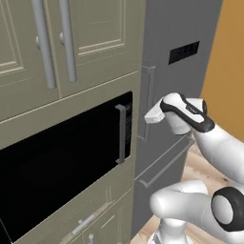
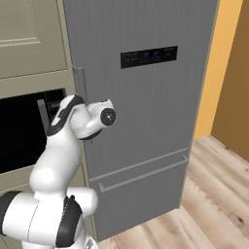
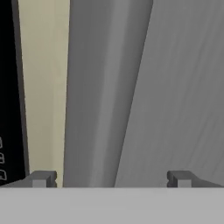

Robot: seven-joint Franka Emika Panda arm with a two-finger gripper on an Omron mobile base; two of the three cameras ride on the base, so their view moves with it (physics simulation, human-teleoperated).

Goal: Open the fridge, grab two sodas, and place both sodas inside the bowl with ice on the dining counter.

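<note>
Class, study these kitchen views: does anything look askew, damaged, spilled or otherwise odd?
Nothing stands out. The fridge is shut and undamaged, the microwave sits square in its cabinet, and the open gripper faces the fridge handle.

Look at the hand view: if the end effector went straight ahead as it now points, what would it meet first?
Probably the long grey vertical bar handle of the matte grey fridge; it lies between the open end effector fingertips, though depth is unclear.

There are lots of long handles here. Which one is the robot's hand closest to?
The upright grey bar handle on the tall matte grey fridge's upper door; the open jaws straddle it. The microwave handle, cabinet handles and the fridge's lower horizontal bar lie farther off.
</note>
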